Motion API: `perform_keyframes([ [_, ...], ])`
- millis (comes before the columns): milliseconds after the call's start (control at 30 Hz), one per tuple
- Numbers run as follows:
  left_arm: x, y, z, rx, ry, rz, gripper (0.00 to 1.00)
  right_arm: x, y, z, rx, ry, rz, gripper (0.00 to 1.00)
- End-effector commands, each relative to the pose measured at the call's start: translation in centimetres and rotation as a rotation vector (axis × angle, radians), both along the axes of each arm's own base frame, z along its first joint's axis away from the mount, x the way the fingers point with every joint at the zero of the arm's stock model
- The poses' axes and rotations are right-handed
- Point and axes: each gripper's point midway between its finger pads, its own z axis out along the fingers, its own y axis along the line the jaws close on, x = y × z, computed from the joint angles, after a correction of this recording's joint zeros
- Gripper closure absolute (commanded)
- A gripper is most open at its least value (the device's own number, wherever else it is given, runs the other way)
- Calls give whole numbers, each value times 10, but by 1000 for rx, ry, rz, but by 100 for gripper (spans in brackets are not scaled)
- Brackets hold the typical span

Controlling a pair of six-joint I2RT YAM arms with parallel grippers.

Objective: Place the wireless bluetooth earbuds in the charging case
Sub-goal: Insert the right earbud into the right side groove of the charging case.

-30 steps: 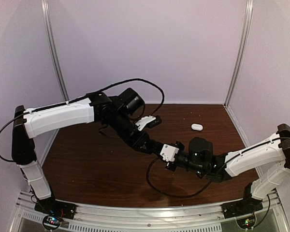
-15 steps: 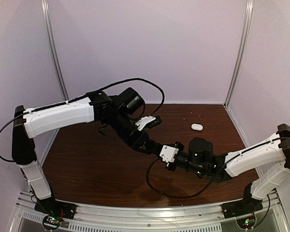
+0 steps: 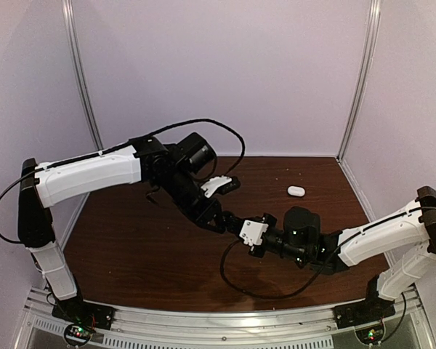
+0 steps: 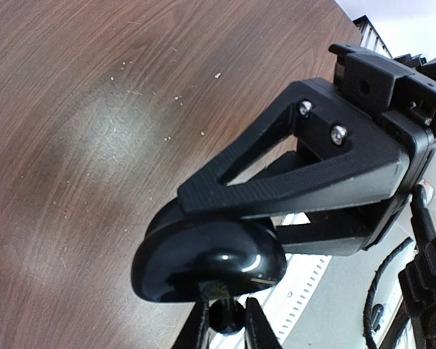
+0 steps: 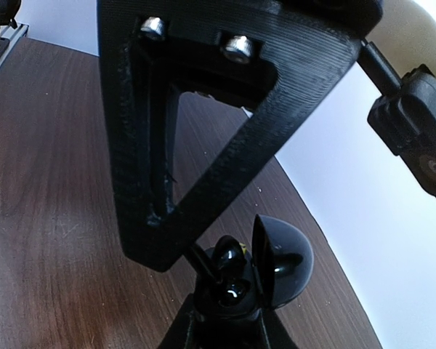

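Top external: charging case (image 3: 296, 190), open

My right gripper (image 5: 195, 263) is closed on a glossy black round case. My left gripper's ribbed black triangular finger (image 5: 211, 94) fills the upper frame. Just below the finger's tip, a small black piece lies against the case (image 5: 287, 263), whose lid stands raised. Behind the finger lies the brown wooden table (image 5: 51, 218); right of the finger, a pale wall (image 5: 363, 240).

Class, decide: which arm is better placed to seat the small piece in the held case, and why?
Left arm: its jaws pinch the small black piece beside the open black case, which the right arm holds in its jaws.
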Motion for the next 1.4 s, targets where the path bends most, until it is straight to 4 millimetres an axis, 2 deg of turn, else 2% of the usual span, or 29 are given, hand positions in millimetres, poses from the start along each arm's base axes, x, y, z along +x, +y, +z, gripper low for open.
perform_keyframes([
  [0,0,2,2,10,16,8,93,-3,3,18,50,-37,13,100],
  [433,-1,5,-5,19,51,18,94,-15,9,3,-47,-99,39,100],
  [900,3,0,-6,20,68,36,92,-24,17,-3,-94,-131,58,100],
  [1033,4,-1,-9,26,72,40,92,-25,17,1,-73,-130,58,100],
  [1167,5,0,-9,31,65,46,88,-26,16,5,-39,-116,60,100],
  [1367,7,-1,-4,21,52,44,75,-28,16,3,-26,-103,66,100],
])
